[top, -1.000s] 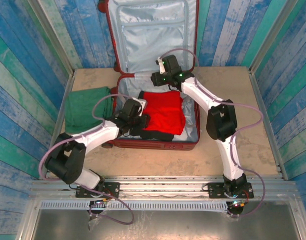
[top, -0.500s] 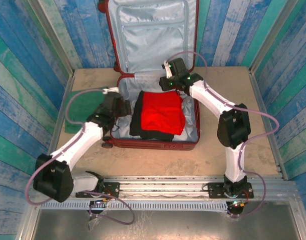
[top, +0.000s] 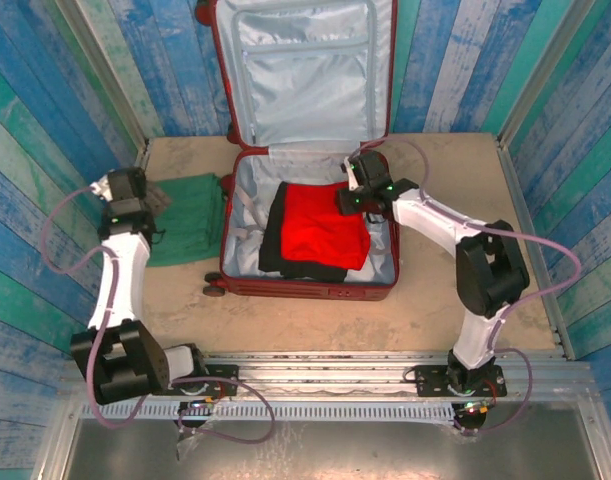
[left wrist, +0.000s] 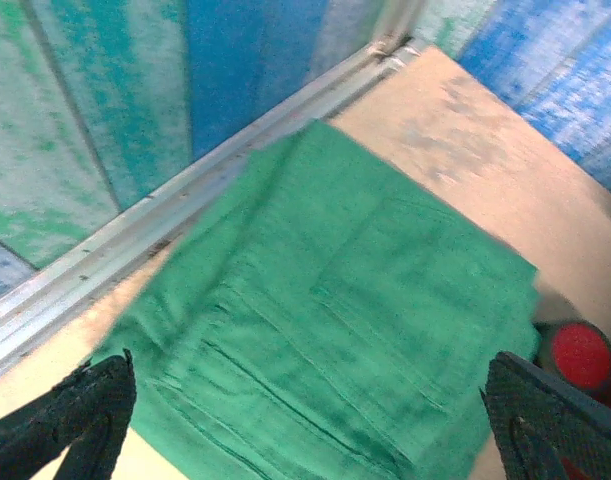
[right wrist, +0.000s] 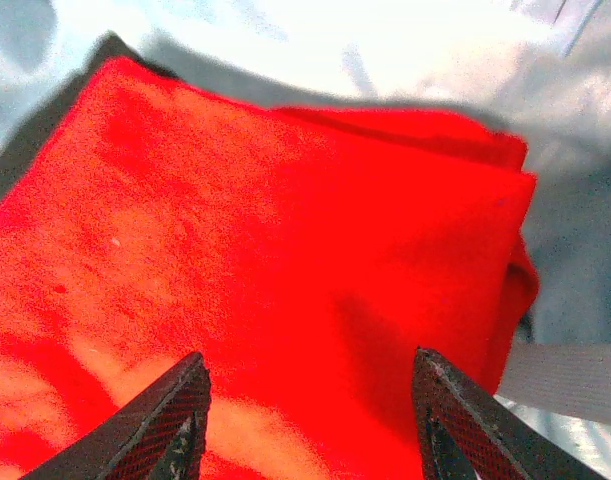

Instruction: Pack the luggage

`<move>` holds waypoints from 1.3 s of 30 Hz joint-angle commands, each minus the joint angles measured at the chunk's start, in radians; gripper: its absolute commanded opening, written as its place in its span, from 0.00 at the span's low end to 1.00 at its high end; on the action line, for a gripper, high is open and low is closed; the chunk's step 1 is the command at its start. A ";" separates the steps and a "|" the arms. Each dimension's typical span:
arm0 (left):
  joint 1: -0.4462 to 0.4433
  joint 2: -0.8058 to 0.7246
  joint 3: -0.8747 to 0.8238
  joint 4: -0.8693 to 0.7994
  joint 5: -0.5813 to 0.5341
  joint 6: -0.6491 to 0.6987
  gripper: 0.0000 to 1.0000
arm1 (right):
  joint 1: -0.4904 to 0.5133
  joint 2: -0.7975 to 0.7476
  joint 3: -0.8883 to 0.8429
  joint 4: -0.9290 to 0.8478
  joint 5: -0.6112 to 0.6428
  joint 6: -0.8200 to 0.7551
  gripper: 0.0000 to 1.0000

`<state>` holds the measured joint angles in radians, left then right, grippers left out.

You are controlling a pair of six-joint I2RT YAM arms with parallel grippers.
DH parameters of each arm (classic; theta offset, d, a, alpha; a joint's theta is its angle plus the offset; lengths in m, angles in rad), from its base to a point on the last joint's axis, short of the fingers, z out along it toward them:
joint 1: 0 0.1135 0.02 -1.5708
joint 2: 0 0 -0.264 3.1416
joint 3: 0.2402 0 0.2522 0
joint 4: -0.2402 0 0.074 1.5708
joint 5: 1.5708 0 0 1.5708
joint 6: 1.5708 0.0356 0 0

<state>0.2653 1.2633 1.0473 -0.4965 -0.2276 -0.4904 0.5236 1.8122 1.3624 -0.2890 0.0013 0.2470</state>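
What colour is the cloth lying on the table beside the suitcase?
The cloth is green, plain with no pattern; it shows best in the left wrist view.

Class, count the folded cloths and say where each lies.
3. The red cloth lies on the black cloth inside the luggage; the green cloth lies on the table beside it. Others may hide underneath.

No word, label, brand or number can be read anywhere in these views. The near wall of the luggage (top: 305, 291) carries a few small pale specks, perhaps a lock or a badge, but from the top camera they are too small to make out as writing. Seen close up by the wrist cameras, the green cloth (left wrist: 325, 330) and the red cloth (right wrist: 235, 250) are plain fabric.
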 commanded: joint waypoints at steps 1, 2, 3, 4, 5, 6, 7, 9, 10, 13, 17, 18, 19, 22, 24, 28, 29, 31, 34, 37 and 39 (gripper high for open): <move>0.026 0.119 0.077 -0.084 0.113 0.130 0.93 | -0.012 -0.083 -0.067 0.071 0.009 0.037 0.58; 0.030 0.153 0.106 -0.104 0.113 0.165 0.93 | -0.018 -0.105 -0.092 0.092 -0.001 0.053 0.59; 0.034 0.190 0.140 -0.127 0.113 0.200 0.93 | -0.024 -0.133 -0.120 0.114 -0.009 0.072 0.61; 0.046 0.229 0.176 -0.154 0.128 0.225 0.93 | -0.028 -0.165 -0.149 0.137 -0.018 0.081 0.61; 0.056 0.260 0.202 -0.175 0.154 0.242 0.93 | -0.030 -0.189 -0.175 0.154 -0.021 0.086 0.62; 0.066 0.287 0.230 -0.195 0.187 0.261 0.93 | -0.031 -0.216 -0.207 0.176 -0.016 0.090 0.65; 0.077 0.316 0.248 -0.210 0.217 0.270 0.93 | -0.034 -0.243 -0.234 0.197 -0.010 0.093 0.69; 0.095 0.356 0.264 -0.228 0.253 0.278 0.93 | -0.048 -0.284 -0.274 0.218 -0.001 0.103 0.72; 0.106 0.370 0.262 -0.233 0.262 0.275 0.93 | -0.061 -0.300 -0.289 0.223 -0.009 0.103 0.72; 0.139 0.403 0.221 -0.230 0.321 0.269 0.93 | -0.119 -0.346 -0.322 0.222 -0.066 0.084 0.74; 0.156 0.410 0.105 -0.166 0.385 0.250 0.93 | -0.193 -0.412 -0.377 0.229 -0.094 0.065 0.76; 0.157 0.417 0.075 -0.139 0.402 0.236 0.93 | -0.208 -0.423 -0.388 0.229 -0.100 0.057 0.76; 0.159 0.425 0.049 -0.116 0.425 0.223 0.93 | -0.214 -0.425 -0.386 0.218 -0.097 0.040 0.76; 0.166 0.454 0.011 -0.073 0.462 0.186 0.93 | -0.212 -0.421 -0.381 0.203 -0.085 -0.022 0.76; 0.173 0.456 -0.002 -0.062 0.435 0.182 0.93 | -0.212 -0.422 -0.378 0.190 -0.072 -0.043 0.76; 0.234 0.438 -0.041 -0.036 0.409 0.172 0.93 | -0.213 -0.424 -0.372 0.168 -0.055 -0.064 0.76; 0.247 0.430 -0.050 -0.027 0.409 0.171 0.93 | -0.214 -0.423 -0.370 0.167 -0.054 -0.064 0.76; 0.262 0.396 -0.066 -0.015 0.397 0.175 0.94 | -0.214 -0.419 -0.366 0.166 -0.057 -0.063 0.76; 0.264 0.331 -0.069 -0.021 0.341 0.178 0.94 | -0.214 -0.409 -0.360 0.169 -0.062 -0.061 0.76; 0.266 0.273 -0.071 -0.024 0.260 0.179 0.94 | -0.214 -0.403 -0.358 0.171 -0.066 -0.059 0.76; 0.270 0.252 -0.075 -0.011 0.224 0.163 0.94 | -0.214 -0.404 -0.362 0.175 -0.065 -0.061 0.76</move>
<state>0.5247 1.6096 0.9764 -0.5320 0.0864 -0.3126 0.3099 1.4029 0.9855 -0.1116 -0.0639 0.1997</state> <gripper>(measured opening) 0.935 0.759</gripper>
